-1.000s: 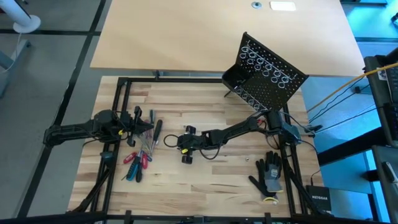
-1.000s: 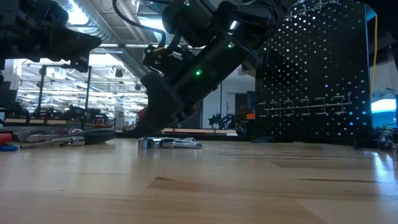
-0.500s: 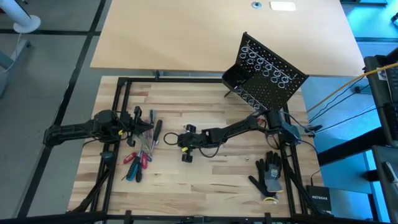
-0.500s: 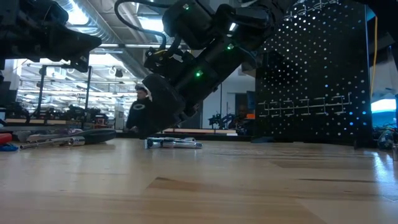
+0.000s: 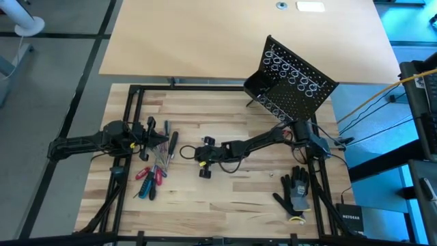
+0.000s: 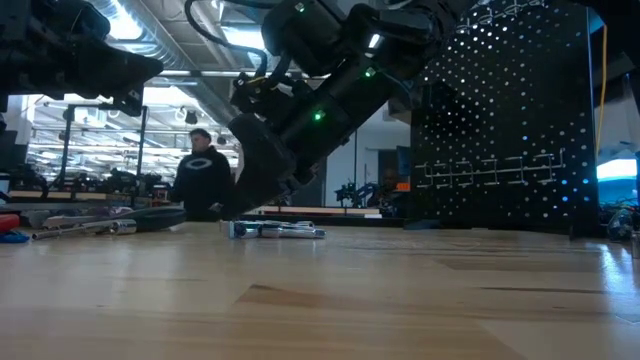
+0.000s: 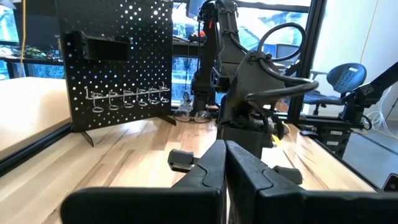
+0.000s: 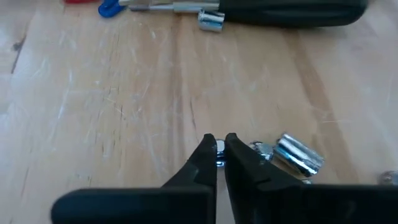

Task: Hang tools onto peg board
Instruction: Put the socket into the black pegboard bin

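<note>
The peg board stands on its thin legs at the table's far right. Screwdrivers with red, blue and black handles lie on the table at the left. My left gripper is shut and hangs over them, touching nothing. My right gripper reaches to the table's middle, low over the wood. It is shut on a small silver bit, which lies on the table beside the fingers. A black-handled screwdriver lies just beyond it. My right gripper pinches a thin silver end of the bit between its two fingertips. The fingers slant down from the table's right side. The thicker silver part sticks out beside one finger and rests on the wood.
A black-and-grey glove lies at the near right, with a tiny silver piece left of it. A loose silver bit lies by the black screwdriver. A person stands in the room behind the table.
A person in the room beyond the table has walked across behind my right gripper, toward the left of the low view.
</note>
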{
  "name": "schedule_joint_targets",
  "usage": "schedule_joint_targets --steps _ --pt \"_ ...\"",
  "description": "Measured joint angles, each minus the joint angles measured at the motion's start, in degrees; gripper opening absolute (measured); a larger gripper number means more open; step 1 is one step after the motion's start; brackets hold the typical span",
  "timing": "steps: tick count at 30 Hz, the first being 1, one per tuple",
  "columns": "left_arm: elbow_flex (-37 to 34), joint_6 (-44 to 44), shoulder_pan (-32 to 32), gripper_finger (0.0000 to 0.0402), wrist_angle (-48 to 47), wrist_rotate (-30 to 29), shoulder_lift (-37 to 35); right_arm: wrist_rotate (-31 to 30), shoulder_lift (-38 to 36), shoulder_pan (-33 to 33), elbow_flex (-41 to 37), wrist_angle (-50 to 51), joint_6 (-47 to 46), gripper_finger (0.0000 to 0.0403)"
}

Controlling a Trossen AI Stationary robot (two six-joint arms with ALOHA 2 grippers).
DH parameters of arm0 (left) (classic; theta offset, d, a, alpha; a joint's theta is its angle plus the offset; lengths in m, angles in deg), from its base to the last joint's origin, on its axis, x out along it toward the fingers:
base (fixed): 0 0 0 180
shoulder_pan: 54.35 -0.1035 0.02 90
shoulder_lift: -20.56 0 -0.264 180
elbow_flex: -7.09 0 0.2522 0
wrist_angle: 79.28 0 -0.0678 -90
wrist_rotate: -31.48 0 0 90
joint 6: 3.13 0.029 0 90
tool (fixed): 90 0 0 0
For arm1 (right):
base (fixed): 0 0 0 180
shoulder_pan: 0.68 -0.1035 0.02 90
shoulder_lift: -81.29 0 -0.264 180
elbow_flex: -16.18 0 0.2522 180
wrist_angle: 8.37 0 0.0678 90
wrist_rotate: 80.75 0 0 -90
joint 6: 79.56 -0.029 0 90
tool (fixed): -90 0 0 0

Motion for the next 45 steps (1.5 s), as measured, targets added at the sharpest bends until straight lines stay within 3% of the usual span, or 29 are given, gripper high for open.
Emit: schedule_joint_targets --steps 8,17,24,32,39,45 --pt "0.0 -0.1 0.0 0.0001 -0.1 0.0 0.0 -4.4 -3.2 -0.6 0.0 1.7 1.5 0.002" --pt "0.0 0.0 0.0 0.0001 0.0 0.0 0.0 -18.5 -11.3 -3.9 0.0 8.3 4.3 0.0022" --pt "0.0 0.0 0.0 0.0001 0.0 0.0 0.0 -25.1 -19.7 -4.1 0.0 14.1 6.0 0.0022" --pt "0.0 0.0 0.0 0.0001 0.0 0.0 0.0 -38.7 -30.1 -4.0 0.0 24.7 6.1 0.0023" --pt "0.0 0.0 0.0 0.0001 0.0 0.0 0.0 -50.8 -36.2 -2.0 0.0 33.9 5.9 0.0023" --pt "0.0 0.0 0.0 0.0001 0.0 0.0 0.0 -52.4 -37.8 3.1 0.0 39.3 5.5 0.0023"
